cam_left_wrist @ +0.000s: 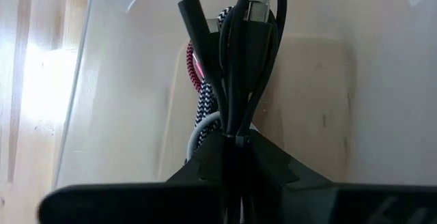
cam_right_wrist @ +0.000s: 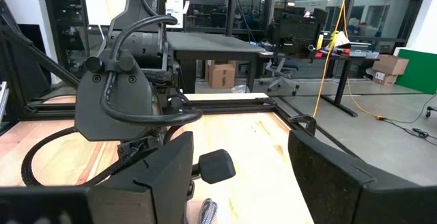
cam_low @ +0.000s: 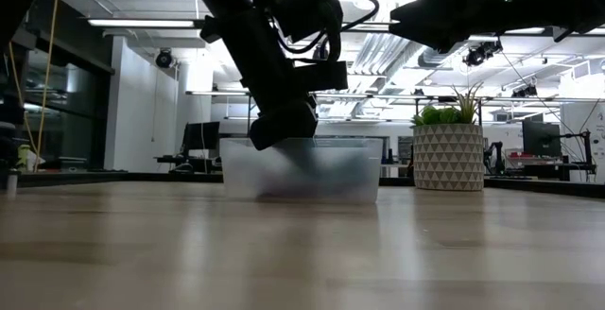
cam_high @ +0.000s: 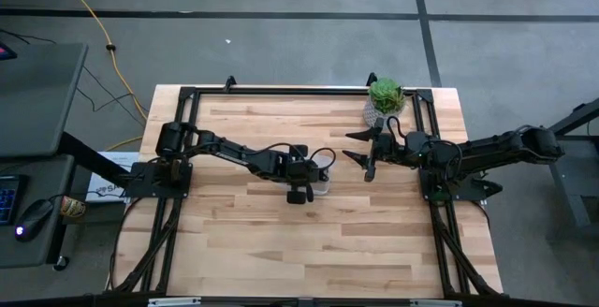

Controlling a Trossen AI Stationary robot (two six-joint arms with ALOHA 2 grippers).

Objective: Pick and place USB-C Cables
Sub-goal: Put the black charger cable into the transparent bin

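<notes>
One black USB-C cable point(cam_left_wrist: 235, 80), looped into a bundle, was held clamped between the fingers of the left gripper point(cam_left_wrist: 232, 157) and hung down inside a clear plastic bin point(cam_left_wrist: 123, 87). Under it, inside the bin, three more cable pieces could be counted in the left wrist view: a dark red braided one point(cam_left_wrist: 193, 63), a black-and-white braided one point(cam_left_wrist: 203, 104) and a pale grey one point(cam_left_wrist: 199, 134); whether the last two belonged to one bundle could not be told. One bin was seen, near the table's centre in the high view point(cam_high: 320, 184), with the left gripper point(cam_high: 298, 193) over its 9 o'clock side. In the low view the gripper point(cam_low: 282, 121) was placed at the bin's rim point(cam_low: 302, 170).

The right gripper point(cam_high: 366, 156) was found at about 2 o'clock from the bin, well apart from it, its jaws spread wide and nothing between them. In the right wrist view its two fingers point(cam_right_wrist: 153, 183) were seen far apart, with the left arm beyond them.

One potted plant point(cam_high: 385, 99) was set at 1 o'clock from the bin, near the far edge of the wooden table point(cam_high: 309, 251).
</notes>
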